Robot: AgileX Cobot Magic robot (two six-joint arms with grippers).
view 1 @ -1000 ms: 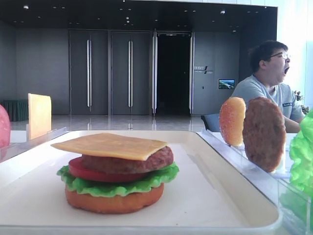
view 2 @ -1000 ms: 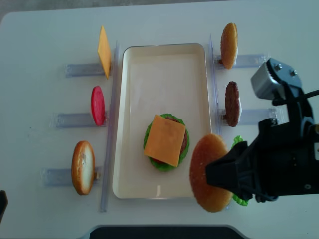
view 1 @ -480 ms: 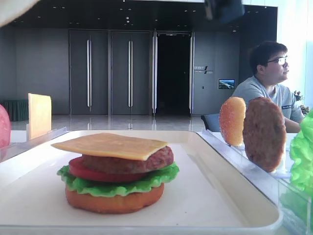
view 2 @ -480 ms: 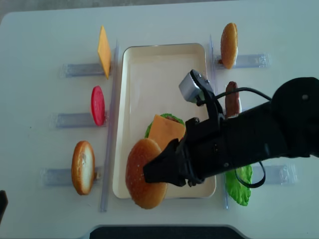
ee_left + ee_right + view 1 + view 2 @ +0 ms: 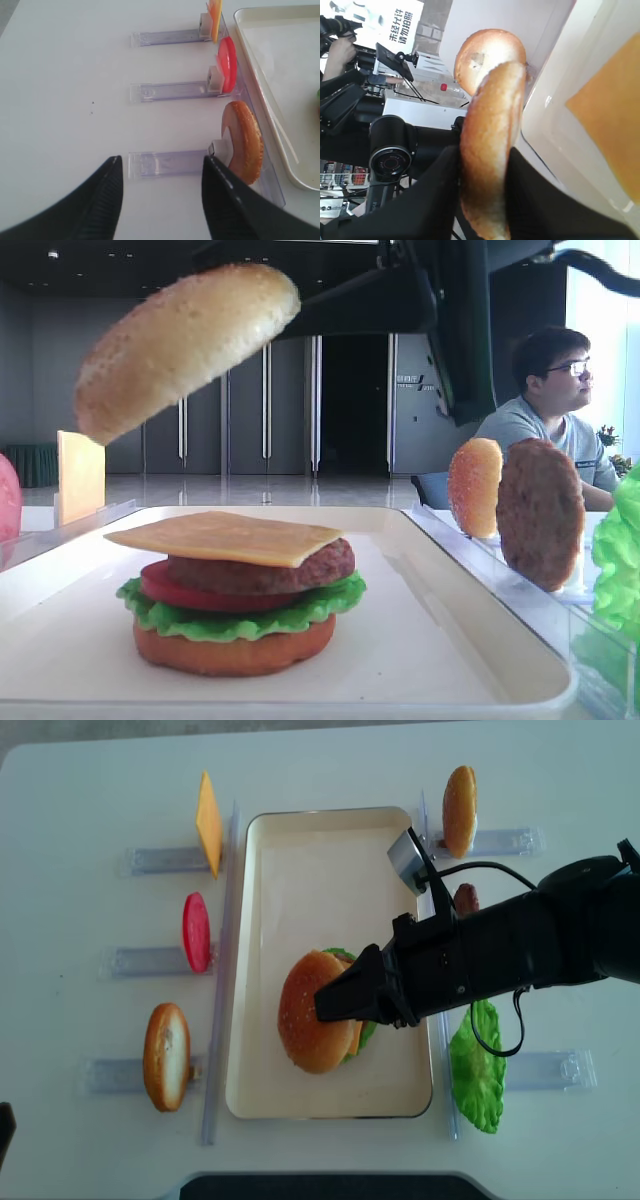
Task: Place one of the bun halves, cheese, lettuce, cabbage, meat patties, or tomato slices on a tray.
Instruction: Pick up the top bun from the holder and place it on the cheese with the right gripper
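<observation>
The right gripper (image 5: 325,1003) is closed on the top bun (image 5: 313,1024), pinching its rim between both black fingers (image 5: 437,192). The bun hangs tilted in the air above the burger stack (image 5: 235,590), not touching it. The stack stands on the white tray (image 5: 270,1100) and consists, bottom to top, of a bottom bun (image 5: 235,648), lettuce (image 5: 240,615), a tomato slice (image 5: 175,590), a meat patty (image 5: 300,570) and a cheese slice (image 5: 225,536).

The left gripper (image 5: 161,200) hovers over the white desk (image 5: 80,780) with its jaws spread apart and nothing between them. Just beyond it a spare bun half (image 5: 244,140) stands on edge in a clear plastic rack (image 5: 170,164). Further racks on that side hold a spare tomato slice (image 5: 196,932) and a spare cheese slice (image 5: 208,822) upright.

On the right side, another bun half (image 5: 459,810) stands in a rack, a spare patty (image 5: 540,512) stands behind the arm, and a loose lettuce leaf (image 5: 478,1072) is beside the tray.
</observation>
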